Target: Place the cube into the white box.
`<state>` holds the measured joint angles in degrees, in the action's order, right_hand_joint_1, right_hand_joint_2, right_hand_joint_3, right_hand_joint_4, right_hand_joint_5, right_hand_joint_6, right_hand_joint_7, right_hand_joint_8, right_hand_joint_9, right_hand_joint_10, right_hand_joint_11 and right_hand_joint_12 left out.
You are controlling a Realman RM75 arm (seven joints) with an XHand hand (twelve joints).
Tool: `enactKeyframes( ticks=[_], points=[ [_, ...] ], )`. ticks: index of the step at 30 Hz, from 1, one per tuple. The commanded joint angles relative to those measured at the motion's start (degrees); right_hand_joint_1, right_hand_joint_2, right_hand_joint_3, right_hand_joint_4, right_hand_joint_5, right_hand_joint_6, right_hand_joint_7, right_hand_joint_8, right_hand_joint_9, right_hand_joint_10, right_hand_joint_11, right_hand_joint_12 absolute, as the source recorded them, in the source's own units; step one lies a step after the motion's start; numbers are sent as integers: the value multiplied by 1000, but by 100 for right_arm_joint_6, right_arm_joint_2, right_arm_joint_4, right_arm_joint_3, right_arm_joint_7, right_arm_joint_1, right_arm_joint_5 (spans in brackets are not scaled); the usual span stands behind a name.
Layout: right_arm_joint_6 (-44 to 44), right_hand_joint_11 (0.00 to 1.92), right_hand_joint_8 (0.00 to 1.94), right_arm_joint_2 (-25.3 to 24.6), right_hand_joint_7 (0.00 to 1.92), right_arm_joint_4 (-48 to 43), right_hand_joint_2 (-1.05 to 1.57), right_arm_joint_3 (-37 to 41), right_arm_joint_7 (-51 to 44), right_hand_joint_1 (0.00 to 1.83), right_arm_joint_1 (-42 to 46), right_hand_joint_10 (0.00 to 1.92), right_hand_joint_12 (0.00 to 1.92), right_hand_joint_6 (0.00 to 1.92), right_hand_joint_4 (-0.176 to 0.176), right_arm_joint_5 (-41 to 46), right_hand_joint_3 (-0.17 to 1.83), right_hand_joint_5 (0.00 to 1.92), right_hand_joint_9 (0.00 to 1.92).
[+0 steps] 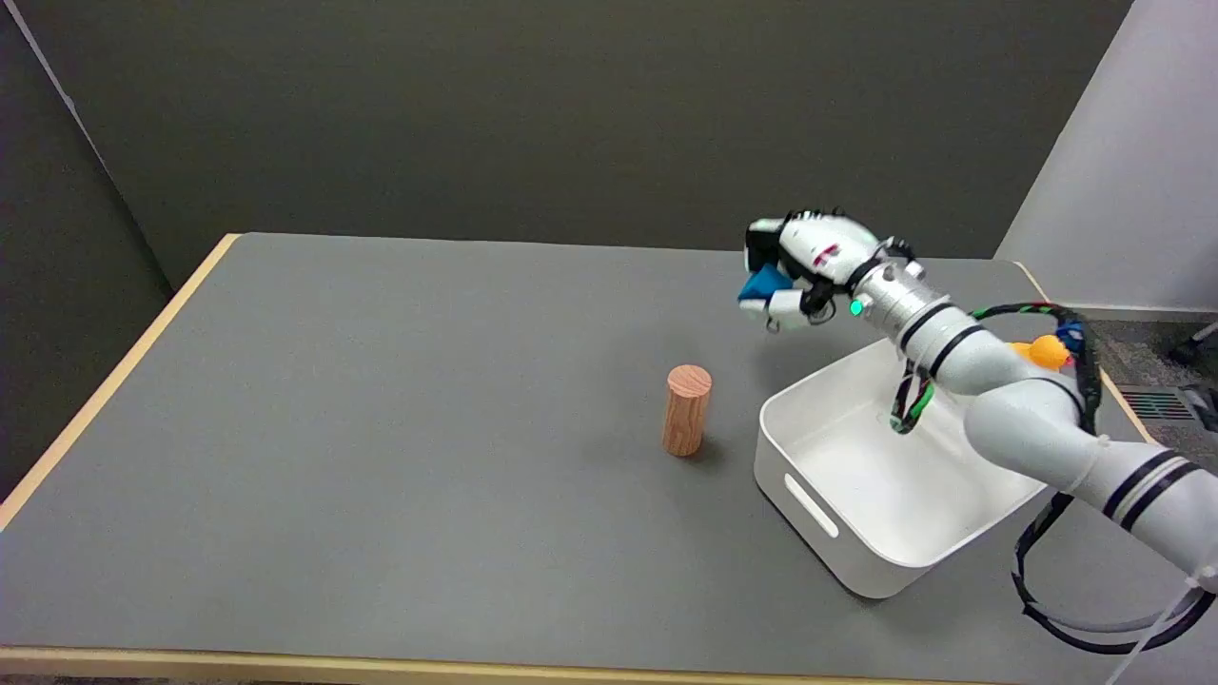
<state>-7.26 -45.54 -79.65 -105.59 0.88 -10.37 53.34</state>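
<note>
My right hand (pixel 795 271) is up in the air, past the far left corner of the box (pixel 797 455). Fingers curled in, closed around the cube (pixel 763 283). Only a blue patch of it shows between them; the rest is hidden by the hand. Grip looks enclosing rather than a fingertip pinch, though I cannot tell exactly which fingers bear on it.

Cube: in my hand, off the table (pixel 381 428), not in the box.

Box: white, open top, sits at the table's near right, turned at an angle, handle slot on its near left wall. My forearm crosses above its far right part. Nothing visible inside the part I can see.

Progress, as I judge it: the pick is done, since the cube is lifted and held. The carry looks unfinished, as the hand appears beyond the box rim rather than over the opening, though depth is hard to judge from this one view. Left to do: bring the hand over the interior, lower, release, withdraw.

Also here: a wooden cylinder (pixel 687 409) upright, left of the box, well apart from my hand. Something orange (pixel 1047 352) behind my arm, mostly hidden.
</note>
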Motion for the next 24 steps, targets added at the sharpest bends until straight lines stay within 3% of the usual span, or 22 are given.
enactKeyframes(
  ticks=[1,4,6,13,18,24],
  points=[
    [-1236,852,1476,235,774,-1738,980,2073,-493,1339,1420,1766,1921,1480,-150,-27,587,595,763],
    [-1489,877,1467,181,782,-2054,964,2821,-774,1342,2153,1754,1921,1474,-148,-27,609,606,777],
    [-1823,916,1501,44,795,-2270,889,3402,-842,1350,2692,1766,1921,1519,-153,-27,756,616,819],
    [-3151,943,1488,-319,818,-2408,852,4138,-802,1356,4086,1765,1921,1521,-157,-27,814,634,843],
    [-4350,953,1481,-692,827,-2302,841,4138,-802,1359,4940,1766,1921,1517,-158,29,828,643,848],
    [-5583,964,1475,-1074,835,-1776,828,3268,-672,1360,5384,1766,1921,1520,-156,5,848,652,853]
  ],
)
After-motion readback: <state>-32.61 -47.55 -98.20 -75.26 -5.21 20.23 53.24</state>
